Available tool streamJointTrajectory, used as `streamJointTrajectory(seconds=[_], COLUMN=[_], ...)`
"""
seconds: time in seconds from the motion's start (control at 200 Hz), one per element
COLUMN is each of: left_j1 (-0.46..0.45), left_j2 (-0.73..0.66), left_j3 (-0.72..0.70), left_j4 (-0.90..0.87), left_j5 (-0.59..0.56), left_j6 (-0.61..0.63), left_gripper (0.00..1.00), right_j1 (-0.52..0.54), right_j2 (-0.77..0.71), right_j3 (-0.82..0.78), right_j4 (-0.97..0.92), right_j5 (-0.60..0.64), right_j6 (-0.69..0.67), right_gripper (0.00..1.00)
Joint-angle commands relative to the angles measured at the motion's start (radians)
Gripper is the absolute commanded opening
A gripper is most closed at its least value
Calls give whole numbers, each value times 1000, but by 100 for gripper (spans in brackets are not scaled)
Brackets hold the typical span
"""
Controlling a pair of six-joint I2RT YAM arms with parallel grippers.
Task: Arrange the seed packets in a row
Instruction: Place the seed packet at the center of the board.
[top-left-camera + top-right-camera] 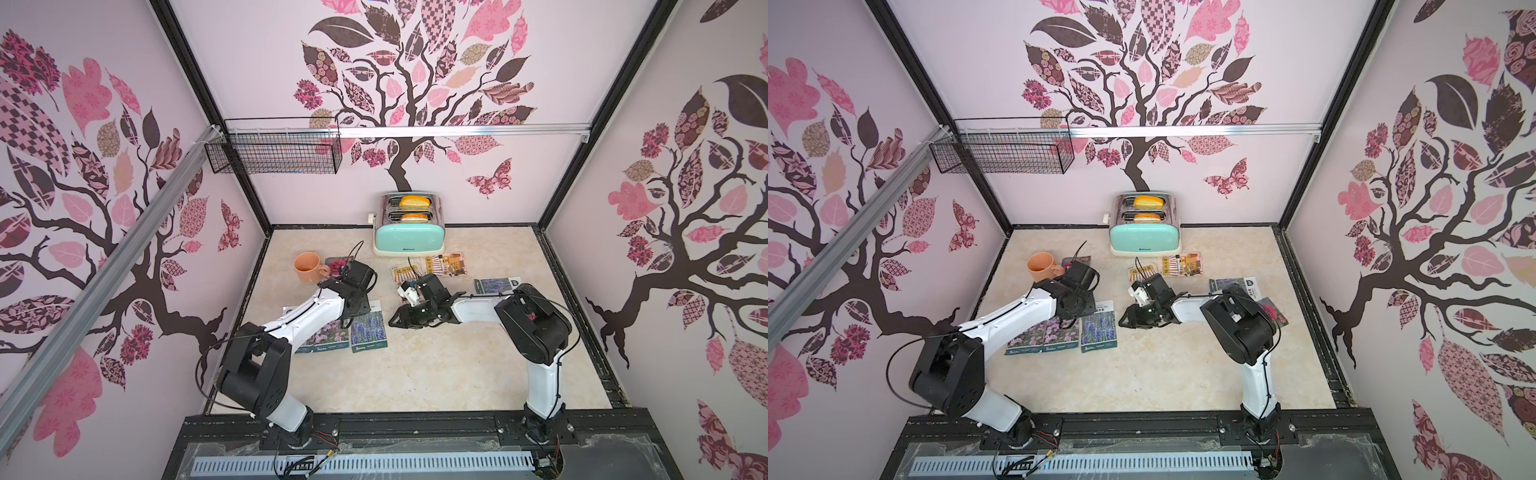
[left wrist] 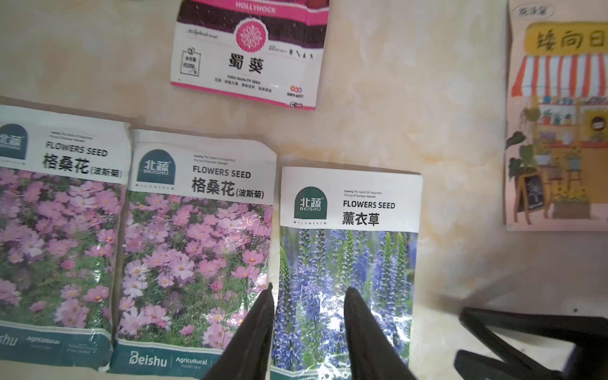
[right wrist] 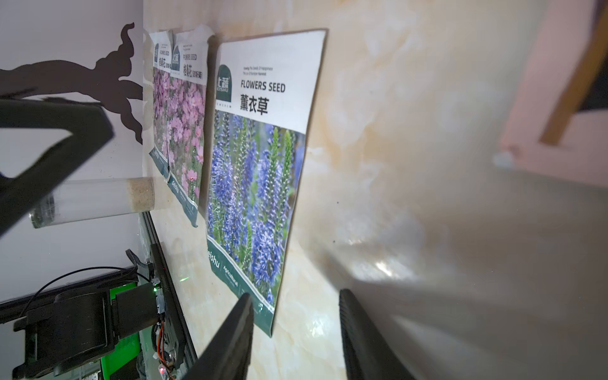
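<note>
Spread fingers [image 2: 260,329] of the left gripper [image 2: 309,294] hover empty over the seam between a pink packet [image 2: 197,246] and the lavender packet [image 2: 348,263], last in a row of three at the table's [image 1: 415,374] 9 o'clock; another pink packet [image 2: 56,230] starts the row. The right gripper [image 3: 294,296], its fingers [image 3: 237,332] likewise parted and holding nothing, sits low over bare tabletop just beside that lavender packet's 3 o'clock edge. Five more lie loose: a hollyhock packet [image 1: 337,263] by the mug [image 1: 306,268] at 10 o'clock, two shopfront packets [image 1: 446,264] before the toaster [image 1: 409,241] at 12, a second lavender packet [image 1: 496,286] at 2, and a magenta packet [image 1: 1277,313] half hidden by the right arm [image 1: 473,309] at 3. Thin, light and glossy, the packets look apt to skid and buckle rather than lift; a curled top corner or an exposed short edge seems the likeliest hold, taken with a shallow pinch. The left arm [image 1: 307,320] reaches from its 7 o'clock base, wrist tipped steeply down at a slant; the right arm rises from 5 o'clock, folds at the elbow and stretches its forearm toward 9.
</note>
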Motion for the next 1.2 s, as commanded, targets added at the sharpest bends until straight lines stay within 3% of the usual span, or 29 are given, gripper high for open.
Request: streamJointTrajectory(seconds=[0.0,0.91,1.05,1.195], left_j1=[2,4,3,-12], left_j2=[-50,-108,-112,-90], left_j3=[-12,-79,-77,-73], left_j4=[-19,-7,16,127], left_j5=[-43,-31,-10,76], left_j6=[-6,-11,7,65], left_gripper=[40,42,43,46], right_j1=[27,98,90,4], right_j2=[17,35,1,-132], right_j3=[-29,3,16,-45], right_j4=[38,33,-90,-117], right_j5=[-1,13,141,212], right_j6=[40,67,17,-22], right_gripper=[45,46,48,50])
